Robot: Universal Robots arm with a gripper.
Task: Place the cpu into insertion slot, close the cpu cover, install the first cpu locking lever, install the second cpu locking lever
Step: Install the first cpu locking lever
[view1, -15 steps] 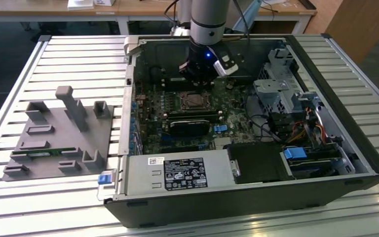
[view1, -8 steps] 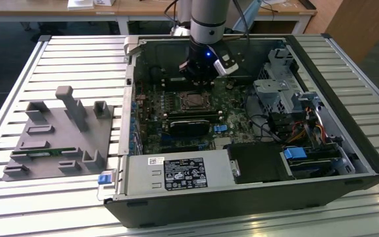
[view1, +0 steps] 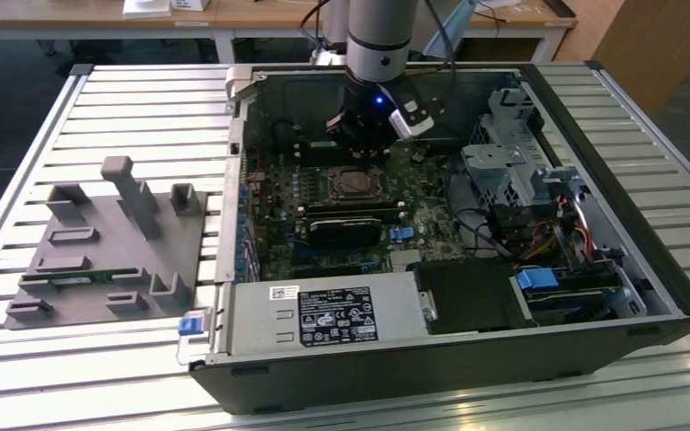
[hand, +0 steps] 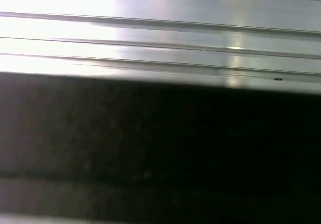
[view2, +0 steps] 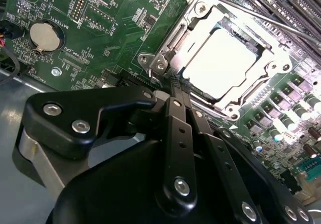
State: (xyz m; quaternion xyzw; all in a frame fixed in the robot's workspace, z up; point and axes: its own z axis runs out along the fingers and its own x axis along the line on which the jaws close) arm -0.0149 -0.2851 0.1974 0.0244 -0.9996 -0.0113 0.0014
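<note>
From where I'm driving this, the cpu (view2: 220, 63) is already sitting in the insertion slot (view2: 168, 45) with the cpu cover (view2: 273, 58) folded down around it, roughly board centre in the exterior view. The end effector (view2: 175, 91) hovers just at the socket's 7 o'clock corner in the second wrist view, fingers clenched together on nothing. My worry — if it catches a lever off-angle, it'll slip and scrape the motherboard (view2: 105, 33).

The arm (view1: 381, 36) comes straight down, wrist vertical. Its black gripper (view1: 358, 148) hangs low at the end, and in the second wrist view the fingers (view2: 173, 116) are pressed together, holding nothing.
</note>
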